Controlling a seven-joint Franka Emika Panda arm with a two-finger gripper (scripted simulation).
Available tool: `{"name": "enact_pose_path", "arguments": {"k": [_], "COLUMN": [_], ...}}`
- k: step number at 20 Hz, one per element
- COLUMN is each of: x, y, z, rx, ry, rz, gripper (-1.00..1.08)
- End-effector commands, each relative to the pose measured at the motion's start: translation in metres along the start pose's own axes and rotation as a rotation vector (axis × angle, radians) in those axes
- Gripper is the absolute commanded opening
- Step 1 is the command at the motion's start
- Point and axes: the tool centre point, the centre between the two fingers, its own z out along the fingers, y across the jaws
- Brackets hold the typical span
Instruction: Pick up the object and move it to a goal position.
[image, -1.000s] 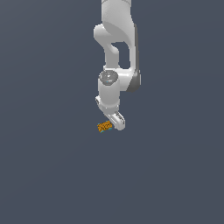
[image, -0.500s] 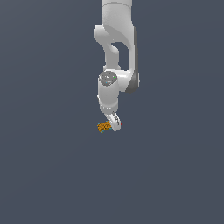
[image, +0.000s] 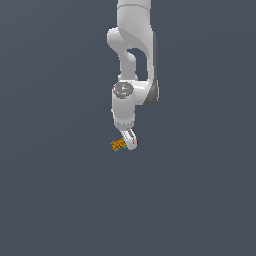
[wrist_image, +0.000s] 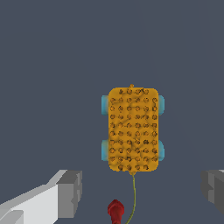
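Tool (wrist_image: 140, 186) jaws stood wide apart in the wrist view, one grey pad (wrist_image: 70, 192) on each side of the frame with a string and a red knob between them, holding nothing. Taking the object (wrist_image: 133, 129) as the landmark and reading from the exterior view's left, the object (image: 118, 145) lay on the table just at the left of the white tool (image: 130, 141), close against it but, as far as that small view allowed, not gripped. Seen from the wrist, the object was an orange-yellow speckled block with teal wheel-like nubs at its four corners and a thin string trailing from one end toward the tool; it sat ahead of the open pads, not yet between them. The wide opening seemed meant to leave room on both long sides of the block, whose narrow width lay across the line between the pads, so the grip would probably close on its flanks. Just to the exterior view's right of the object, past the tool's finger, the string's red knob showed as a small dark-red dot; in the wrist view the knob appeared near the string's end, close by the block. No goal position was seen, so the length of the carry could not be told. Judged from this, the arm was at the approach stage, with descent and closing not yet done.
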Motion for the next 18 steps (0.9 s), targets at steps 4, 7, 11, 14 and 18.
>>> {"name": "enact_pose_path", "arguments": {"k": [4, 7, 11, 14, 18], "x": [0.0, 0.0, 0.0, 0.0, 0.0], "y": [0.001, 0.001, 0.001, 0.001, 0.001], "z": [0.015, 0.03, 0.045, 0.049, 0.049], "rx": [-0.001, -0.001, 0.0, 0.0, 0.0], "ry": [0.0, 0.0, 0.0, 0.0, 0.0], "rz": [0.002, 0.004, 0.005, 0.005, 0.005], "gripper": [1.0, 1.0, 1.0, 1.0, -1.0]}}
